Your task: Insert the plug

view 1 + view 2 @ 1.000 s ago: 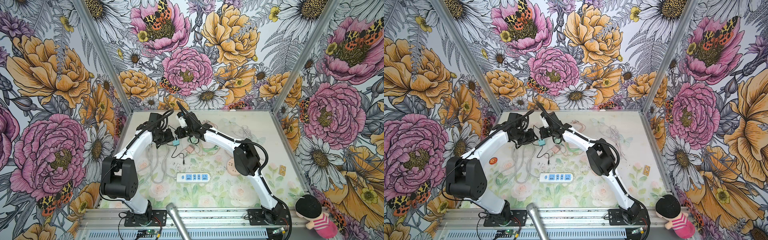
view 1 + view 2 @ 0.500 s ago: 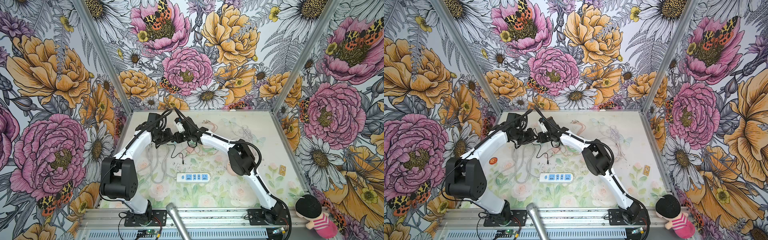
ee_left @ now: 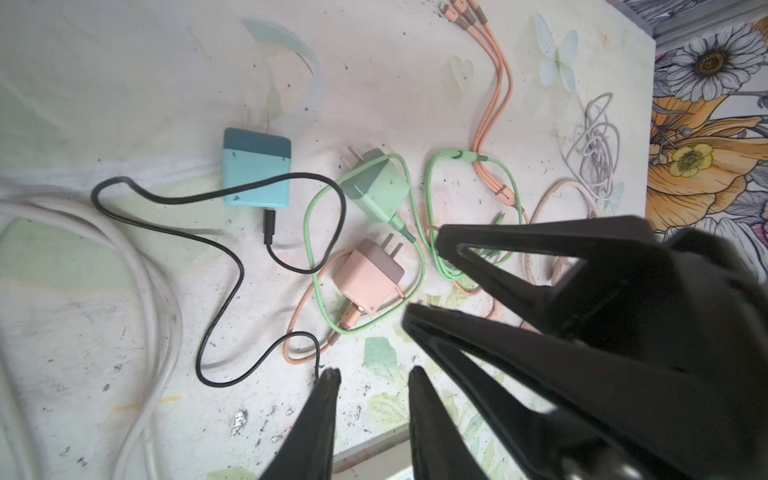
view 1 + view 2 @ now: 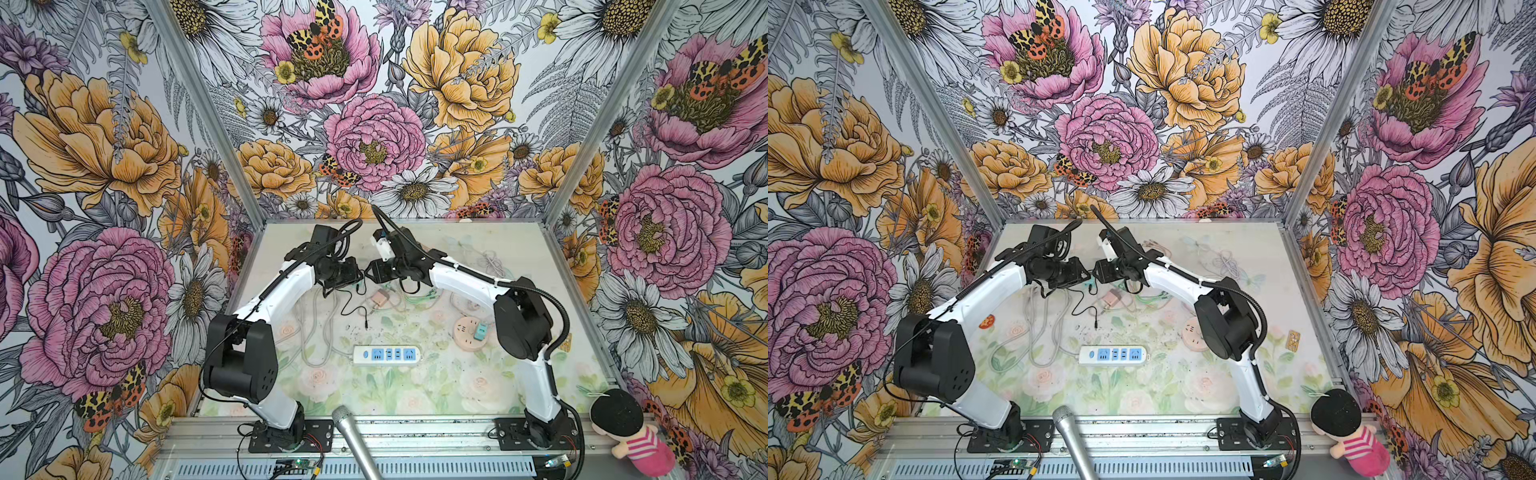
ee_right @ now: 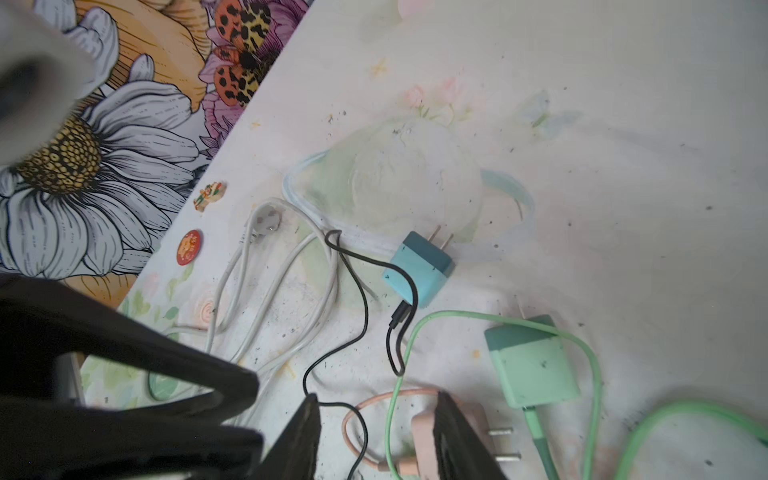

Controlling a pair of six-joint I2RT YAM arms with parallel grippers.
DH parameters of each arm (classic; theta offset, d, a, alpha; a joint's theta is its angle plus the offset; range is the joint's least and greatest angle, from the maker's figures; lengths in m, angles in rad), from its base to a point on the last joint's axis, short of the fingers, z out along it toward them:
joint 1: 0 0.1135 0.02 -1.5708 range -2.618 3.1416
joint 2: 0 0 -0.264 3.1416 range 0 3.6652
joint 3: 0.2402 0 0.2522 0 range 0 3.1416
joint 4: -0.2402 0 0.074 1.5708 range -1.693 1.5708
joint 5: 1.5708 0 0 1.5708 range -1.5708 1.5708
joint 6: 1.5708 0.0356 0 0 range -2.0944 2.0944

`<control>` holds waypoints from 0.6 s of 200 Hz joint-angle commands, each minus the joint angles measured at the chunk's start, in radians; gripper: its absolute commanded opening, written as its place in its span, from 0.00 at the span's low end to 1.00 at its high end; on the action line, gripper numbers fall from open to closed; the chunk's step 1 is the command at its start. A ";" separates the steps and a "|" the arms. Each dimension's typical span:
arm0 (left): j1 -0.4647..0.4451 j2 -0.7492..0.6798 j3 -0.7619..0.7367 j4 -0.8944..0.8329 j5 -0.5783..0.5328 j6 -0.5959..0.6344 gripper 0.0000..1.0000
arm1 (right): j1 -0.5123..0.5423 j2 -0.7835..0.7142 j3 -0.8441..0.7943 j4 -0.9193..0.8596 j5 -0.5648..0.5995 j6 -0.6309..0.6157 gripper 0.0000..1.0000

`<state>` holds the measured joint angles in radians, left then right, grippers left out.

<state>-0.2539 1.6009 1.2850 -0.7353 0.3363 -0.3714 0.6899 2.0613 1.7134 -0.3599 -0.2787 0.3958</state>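
Observation:
Three charger plugs lie at the back middle of the table: a blue one (image 3: pixel 255 172) (image 5: pixel 417 268) with a black cable, a green one (image 3: pixel 376 185) (image 5: pixel 532 361) and a pink one (image 4: pixel 380 298) (image 3: pixel 368 276) (image 5: pixel 424 432). The white power strip (image 4: pixel 387 354) (image 4: pixel 1113 354) lies nearer the front. My left gripper (image 3: pixel 374 374) (image 4: pixel 359 272) hovers above the mat, open a little and holding nothing. Facing it, my right gripper (image 5: pixel 378 401) (image 4: pixel 371 270) is open above the pink plug's cable loop. One of its fingers (image 5: pixel 453 428) covers part of the pink plug.
Loops of white cord (image 3: pixel 158 299) (image 5: pixel 266 299) lie left of the plugs. A round pink socket (image 4: pixel 469 332) carries a teal plug. An orange multi-head cable (image 3: pixel 494 95) and a tangled grey cable (image 3: pixel 594 149) lie at the back right. A microphone (image 4: pixel 355 440) pokes in at the front edge.
The right gripper's jaws have opened from shut. Its arm swung right, away from the left gripper. The left arm has moved a little to the right.

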 commanded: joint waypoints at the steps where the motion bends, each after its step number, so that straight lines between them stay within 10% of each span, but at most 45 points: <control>1: -0.031 0.013 0.054 0.024 -0.034 -0.023 0.31 | -0.024 -0.070 -0.081 0.015 0.047 -0.033 0.46; 120: -0.071 0.124 0.140 0.053 -0.052 -0.059 0.31 | -0.050 0.079 -0.119 0.028 0.051 -0.029 0.36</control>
<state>-0.3363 1.7233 1.4063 -0.7052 0.3023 -0.4202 0.6426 2.1170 1.5871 -0.3481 -0.2546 0.3725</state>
